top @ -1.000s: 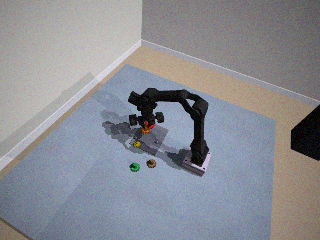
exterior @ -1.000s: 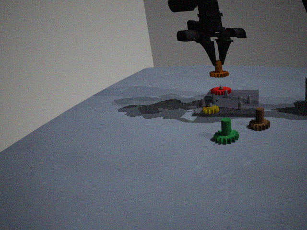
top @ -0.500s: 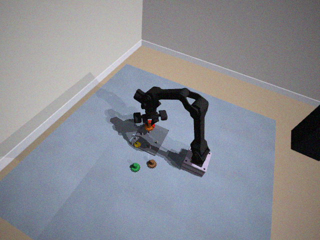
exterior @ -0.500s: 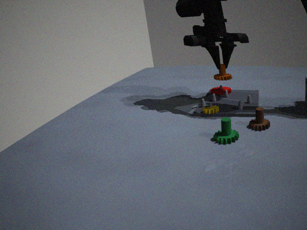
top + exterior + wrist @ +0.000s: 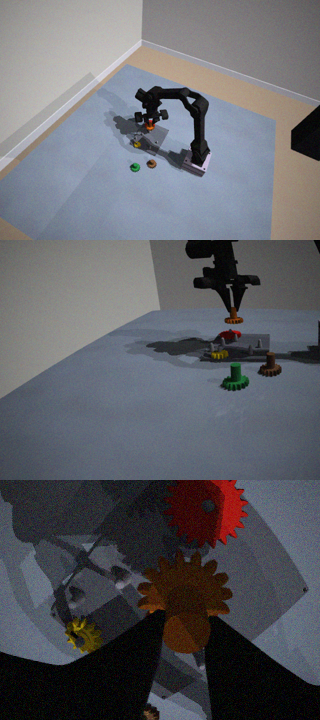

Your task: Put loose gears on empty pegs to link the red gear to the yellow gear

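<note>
Gripping the orange gear's stem, jaws point(image 5: 151, 122) point(image 5: 233, 311) hung over the board point(image 5: 162, 131) point(image 5: 263, 339) point(image 5: 270, 595). Orange gear point(image 5: 150, 126) point(image 5: 233, 320) point(image 5: 185, 587) was off the pegs. Red gear point(image 5: 236, 334) point(image 5: 230, 510) sat below the jaws, green gear point(image 5: 135, 167) point(image 5: 235, 382) well apart from them.

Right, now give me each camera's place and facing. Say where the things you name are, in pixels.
Top: high above, looking steeply down on the grey square board point(image 5: 161, 134); whole black arm visible.
Exterior: low beside the table, looking across past the green toothed gear point(image 5: 235, 382); only the arm's lower end mostly shows.
Wrist: on the arm, looking down past black fingers.
Top and exterior share the green gear.
</note>
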### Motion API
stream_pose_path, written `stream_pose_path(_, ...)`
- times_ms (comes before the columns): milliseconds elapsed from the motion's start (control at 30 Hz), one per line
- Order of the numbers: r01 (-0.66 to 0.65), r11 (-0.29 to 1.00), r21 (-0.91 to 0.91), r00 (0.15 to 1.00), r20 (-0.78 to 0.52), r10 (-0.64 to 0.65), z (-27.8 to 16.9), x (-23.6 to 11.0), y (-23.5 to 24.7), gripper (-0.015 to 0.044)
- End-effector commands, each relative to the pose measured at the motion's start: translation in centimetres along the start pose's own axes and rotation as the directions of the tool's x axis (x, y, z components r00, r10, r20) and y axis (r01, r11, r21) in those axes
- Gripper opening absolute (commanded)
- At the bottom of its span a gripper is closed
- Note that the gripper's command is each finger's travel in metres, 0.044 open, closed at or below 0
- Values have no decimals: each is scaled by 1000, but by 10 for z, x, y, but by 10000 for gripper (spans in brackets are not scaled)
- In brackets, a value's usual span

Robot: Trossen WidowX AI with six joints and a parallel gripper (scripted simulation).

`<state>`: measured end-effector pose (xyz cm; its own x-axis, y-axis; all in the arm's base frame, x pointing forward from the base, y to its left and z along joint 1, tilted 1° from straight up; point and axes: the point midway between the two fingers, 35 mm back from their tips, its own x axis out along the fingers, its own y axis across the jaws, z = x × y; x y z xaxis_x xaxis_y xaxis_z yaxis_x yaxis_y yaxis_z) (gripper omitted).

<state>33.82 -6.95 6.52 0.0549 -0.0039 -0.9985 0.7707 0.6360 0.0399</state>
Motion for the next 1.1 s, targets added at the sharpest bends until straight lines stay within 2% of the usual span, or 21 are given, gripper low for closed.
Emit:
stream_pose_path(0,-1,1000,-5,1000,-3,1,-1,0,0,0)
stream_pose_path(333,-1,1000,-18,1000,-3,1,0,1,0,0)
stream_pose_path(733,-1,986,-169,1000,-4,1,-1,17,-1,0)
stream_pose_path(1067,-1,996,-88,1000,-4,1,0,31,0,0)
